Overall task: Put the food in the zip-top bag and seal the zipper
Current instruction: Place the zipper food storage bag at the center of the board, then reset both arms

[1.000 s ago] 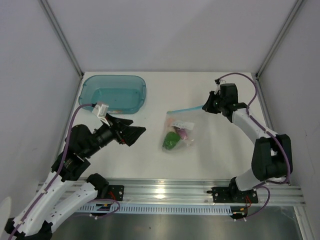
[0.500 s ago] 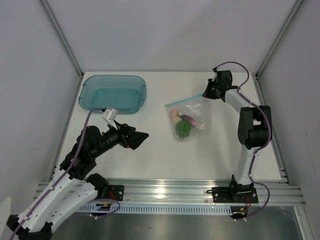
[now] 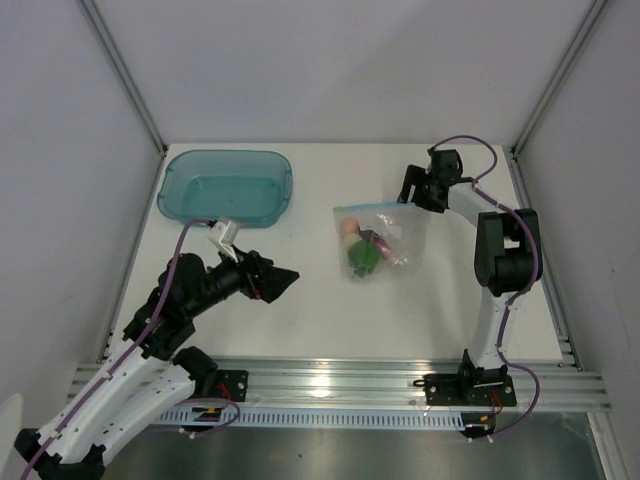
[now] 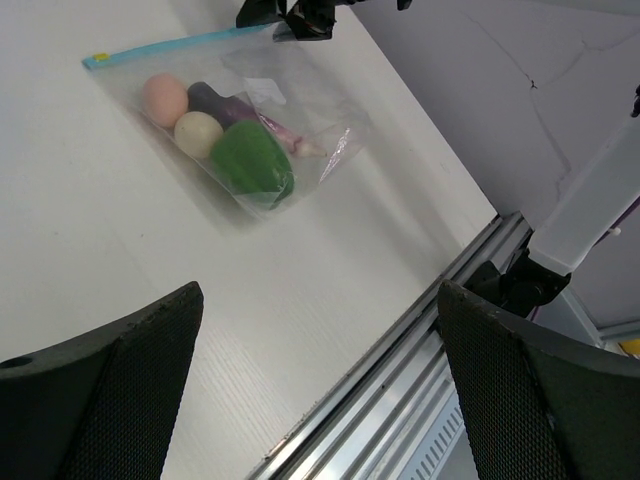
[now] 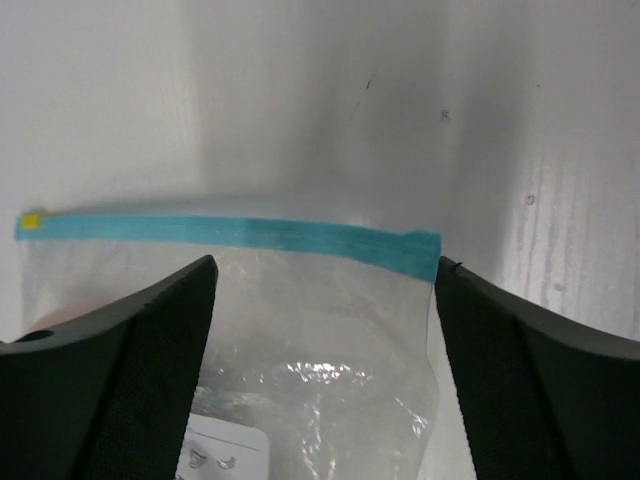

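The clear zip-top bag (image 3: 385, 232) lies flat on the white table with the food inside: a green pepper-like lump (image 3: 363, 258), a dark eggplant (image 3: 378, 241) and two pale balls (image 3: 348, 232). Its light-blue zipper (image 3: 372, 207) runs along the far edge. My right gripper (image 3: 410, 192) stands open at the zipper's right end. In the right wrist view, the zipper (image 5: 230, 232) and bag (image 5: 320, 350) lie between the spread fingers of my right gripper (image 5: 325, 268), which do not touch them. My left gripper (image 3: 283, 281) is open and empty, left of the bag. Its view shows the bag (image 4: 300, 100) and green lump (image 4: 252, 165).
A teal translucent tub (image 3: 228, 186) sits at the back left. An aluminium rail (image 3: 340, 378) runs along the near edge, also in the left wrist view as the rail (image 4: 400, 370). White walls and metal posts enclose the table.
My right gripper carried the bag's zipper end toward the back right, then opened and let go. The bag now lies flat. My left arm shifted slightly.
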You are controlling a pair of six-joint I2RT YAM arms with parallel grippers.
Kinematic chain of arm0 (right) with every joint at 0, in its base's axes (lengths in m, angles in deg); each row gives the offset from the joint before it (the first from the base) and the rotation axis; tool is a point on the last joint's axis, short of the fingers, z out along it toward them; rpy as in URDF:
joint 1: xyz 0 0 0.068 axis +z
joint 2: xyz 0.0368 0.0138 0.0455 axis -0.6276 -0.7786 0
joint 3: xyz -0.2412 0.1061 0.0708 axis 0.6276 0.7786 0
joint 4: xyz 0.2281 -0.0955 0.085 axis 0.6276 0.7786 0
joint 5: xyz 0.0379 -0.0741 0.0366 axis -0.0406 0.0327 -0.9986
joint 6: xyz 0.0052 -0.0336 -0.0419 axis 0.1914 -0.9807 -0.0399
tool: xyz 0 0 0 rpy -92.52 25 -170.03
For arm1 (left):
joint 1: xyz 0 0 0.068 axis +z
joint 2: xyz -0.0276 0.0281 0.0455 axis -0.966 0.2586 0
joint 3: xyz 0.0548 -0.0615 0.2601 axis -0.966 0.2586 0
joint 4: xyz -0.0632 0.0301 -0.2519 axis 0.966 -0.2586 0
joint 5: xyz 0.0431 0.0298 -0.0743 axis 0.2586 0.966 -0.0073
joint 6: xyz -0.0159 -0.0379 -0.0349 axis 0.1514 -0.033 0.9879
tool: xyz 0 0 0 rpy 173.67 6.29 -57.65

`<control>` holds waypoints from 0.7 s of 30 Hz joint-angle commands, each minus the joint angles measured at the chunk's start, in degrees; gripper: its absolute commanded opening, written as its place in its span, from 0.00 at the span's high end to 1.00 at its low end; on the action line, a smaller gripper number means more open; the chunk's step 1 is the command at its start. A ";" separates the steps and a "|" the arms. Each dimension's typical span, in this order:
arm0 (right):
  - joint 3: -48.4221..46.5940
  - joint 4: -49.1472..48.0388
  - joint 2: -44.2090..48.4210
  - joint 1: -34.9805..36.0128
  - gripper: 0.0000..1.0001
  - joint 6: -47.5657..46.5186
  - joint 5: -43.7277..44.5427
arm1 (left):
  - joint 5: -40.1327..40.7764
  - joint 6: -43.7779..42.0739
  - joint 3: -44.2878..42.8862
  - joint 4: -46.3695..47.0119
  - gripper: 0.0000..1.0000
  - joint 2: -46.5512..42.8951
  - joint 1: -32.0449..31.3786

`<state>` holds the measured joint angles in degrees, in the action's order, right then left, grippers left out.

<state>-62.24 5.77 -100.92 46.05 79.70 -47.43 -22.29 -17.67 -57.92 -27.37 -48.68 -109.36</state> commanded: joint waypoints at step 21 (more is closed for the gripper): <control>25.43 15.53 49.73 21.73 0.01 10.32 24.16 | -2.43 7.04 4.49 -1.27 0.01 -3.05 1.13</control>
<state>-42.57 15.80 -55.35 66.62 83.81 -28.52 -23.15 -13.41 -54.49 -29.57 -50.52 -108.82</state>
